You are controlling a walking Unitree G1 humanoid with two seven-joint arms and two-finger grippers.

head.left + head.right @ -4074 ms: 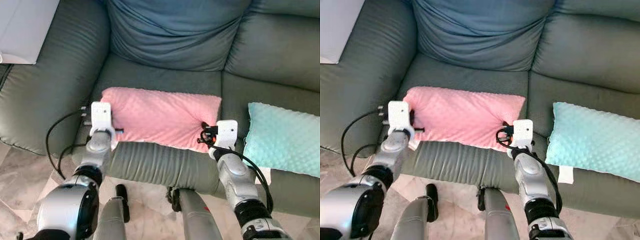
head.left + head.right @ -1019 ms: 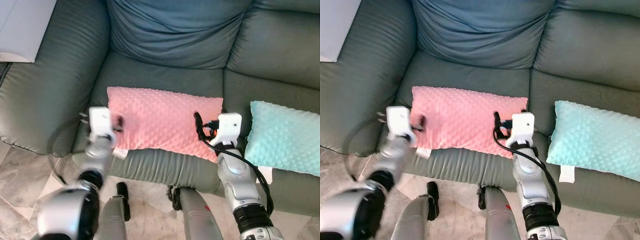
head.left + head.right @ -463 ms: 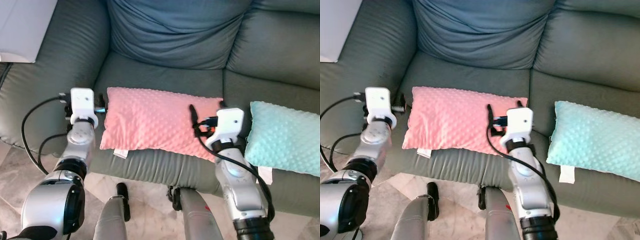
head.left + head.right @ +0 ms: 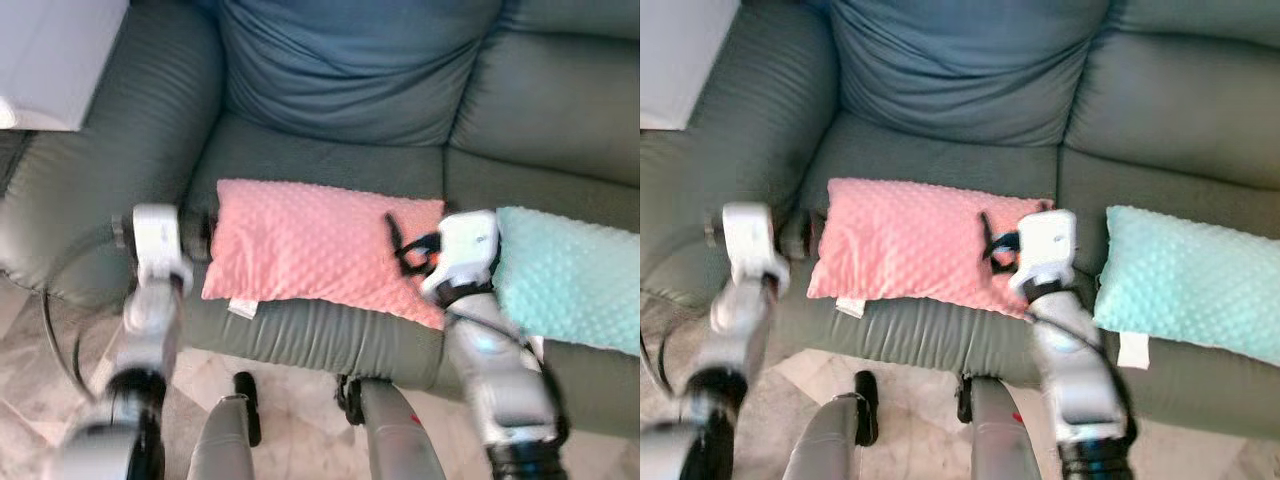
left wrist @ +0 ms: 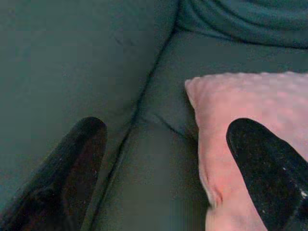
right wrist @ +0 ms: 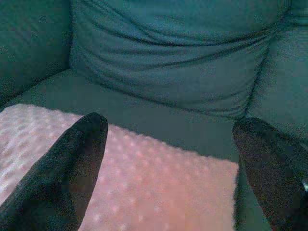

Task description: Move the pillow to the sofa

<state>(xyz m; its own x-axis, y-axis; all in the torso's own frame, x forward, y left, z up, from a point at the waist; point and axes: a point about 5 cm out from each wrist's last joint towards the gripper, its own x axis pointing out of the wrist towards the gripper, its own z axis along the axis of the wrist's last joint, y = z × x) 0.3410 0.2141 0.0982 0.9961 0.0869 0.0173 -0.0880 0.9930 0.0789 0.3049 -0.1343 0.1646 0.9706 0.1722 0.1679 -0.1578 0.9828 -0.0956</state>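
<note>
Pink pillow (image 4: 318,248) lying flat on the sofa (image 4: 330,170) seat, placement apparently done; my left gripper (image 5: 168,163) and right gripper (image 6: 168,168), fingers spread wide and empty, flank its two ends, with only withdrawal left.

The pillow (image 4: 320,248) is pink, rectangular and covered in small raised dots, with a white tag at its front left corner. It lies flat on the sofa (image 4: 330,160) seat cushion, long side across, its front edge near the cushion's front edge. It lies between the two tools: the left tool (image 5: 168,168) is at its left end with fingers spread, one finger over the pillow's corner and the other over the sofa beside it; the right tool (image 6: 168,168) hangs over its right end, fingers wide apart. The sofa is grey-green, with a plump back cushion behind the pillow.
</note>
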